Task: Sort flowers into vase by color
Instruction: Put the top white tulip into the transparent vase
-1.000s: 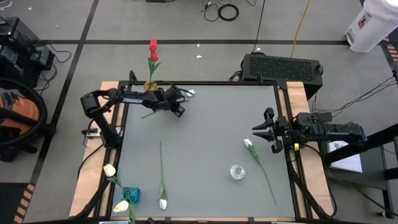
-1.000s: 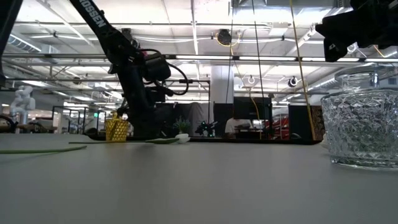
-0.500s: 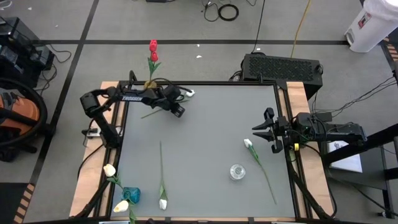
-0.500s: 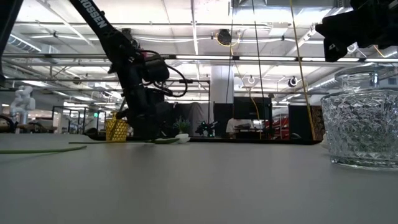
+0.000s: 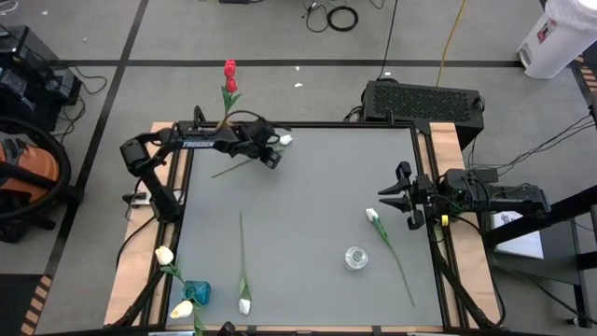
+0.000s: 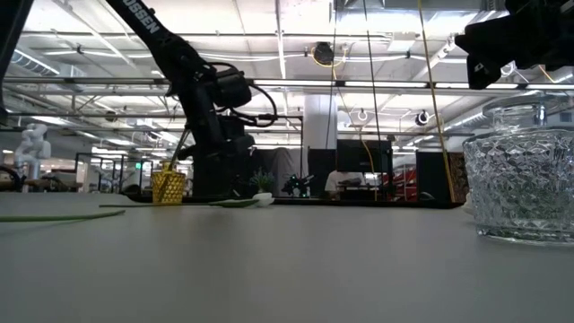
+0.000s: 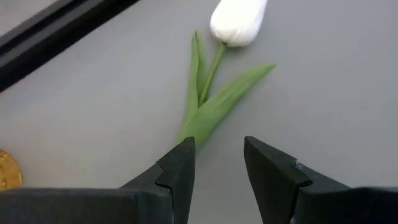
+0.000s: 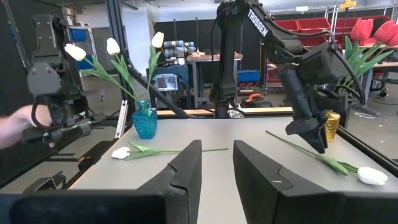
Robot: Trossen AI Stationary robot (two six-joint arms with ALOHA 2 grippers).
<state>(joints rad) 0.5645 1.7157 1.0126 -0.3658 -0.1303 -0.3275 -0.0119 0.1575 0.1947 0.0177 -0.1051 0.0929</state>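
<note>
A white tulip lies flat on the table at the far left, with its head point(image 5: 284, 140) toward the far edge and its stem point(image 5: 224, 170) slanting nearer. My left gripper point(image 5: 270, 160) hangs open just above the stem, pointing steeply down. In its wrist view the leaves point(image 7: 211, 106) run under one fingertip. Red tulips point(image 5: 229, 73) stand in a gold vase point(image 6: 167, 187) at the far-left corner. Cream tulips point(image 5: 165, 254) stand in a blue vase point(image 5: 196, 292) at the near left. Two more white tulips point(image 5: 244, 304) point(image 5: 372, 215) lie on the table. My right gripper point(image 5: 392, 198) waits open at the right edge.
A clear cut-glass vase point(image 5: 355, 257) stands at the near right, beside the right-hand tulip's stem point(image 5: 396, 261). The table's middle is bare grey. In the right wrist view a person's hand point(image 8: 18, 127) shows beyond the table's left side.
My left gripper has risen off the table and shifted a little toward the far edge, still open. The white tulip below it lies where it was.
</note>
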